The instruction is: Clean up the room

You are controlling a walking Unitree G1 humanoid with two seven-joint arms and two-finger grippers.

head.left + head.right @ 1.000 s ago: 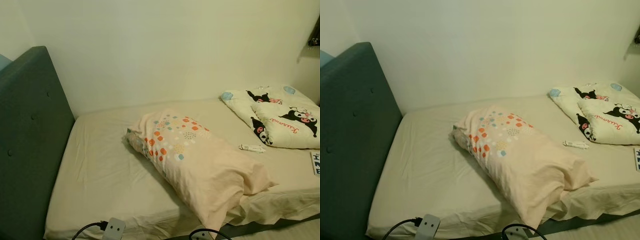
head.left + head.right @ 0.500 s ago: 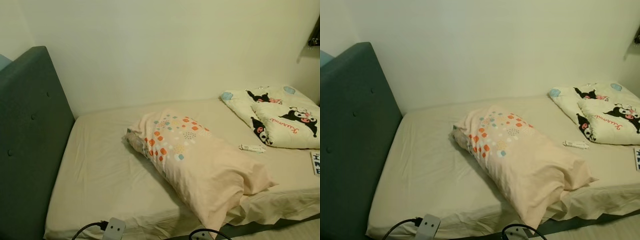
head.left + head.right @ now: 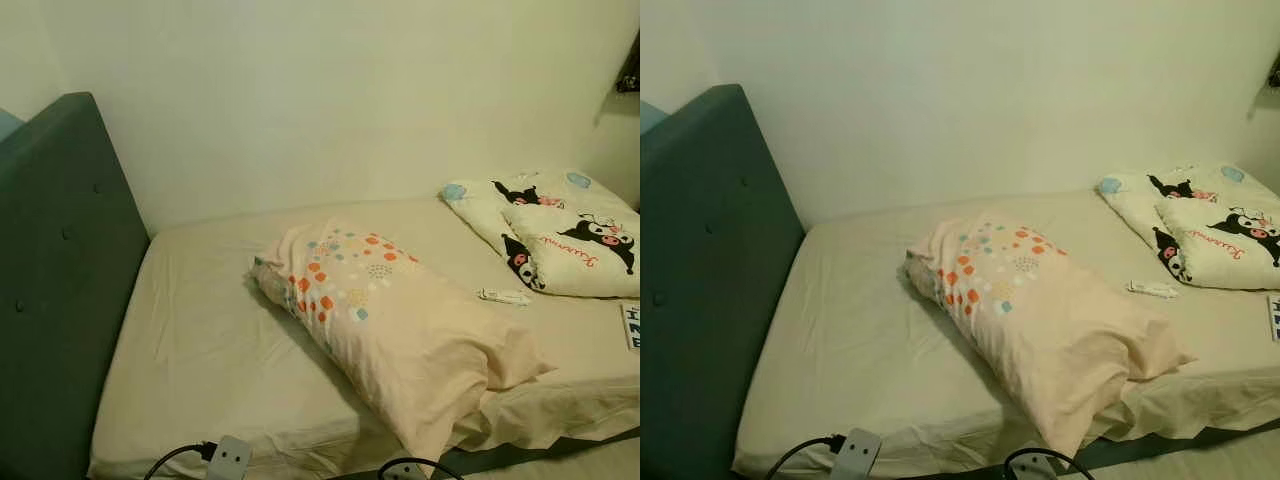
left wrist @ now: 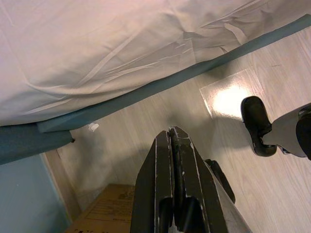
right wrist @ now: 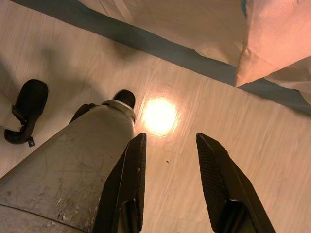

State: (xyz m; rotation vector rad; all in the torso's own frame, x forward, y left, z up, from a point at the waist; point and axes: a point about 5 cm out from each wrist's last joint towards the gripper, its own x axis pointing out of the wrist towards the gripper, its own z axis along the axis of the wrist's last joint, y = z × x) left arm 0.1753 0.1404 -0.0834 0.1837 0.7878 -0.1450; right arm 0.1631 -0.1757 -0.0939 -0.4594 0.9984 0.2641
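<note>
A long peach pillow (image 3: 390,315) with orange and blue dots lies slantwise across the bed (image 3: 200,350), its lower end hanging over the near edge. A folded white cartoon-print quilt (image 3: 560,235) sits at the far right of the mattress. A small white packet (image 3: 503,296) lies beside the quilt. My left gripper (image 4: 173,145) hangs shut above the wooden floor by the bed's edge. My right gripper (image 5: 170,150) hangs open over the floor, nothing between its fingers.
A dark teal headboard (image 3: 55,280) stands along the left. A white part of my own arm with a black cable shows at the bed's near edge. A printed card (image 3: 631,325) rests at the right edge. A cardboard box (image 4: 104,211) sits on the floor near the left gripper.
</note>
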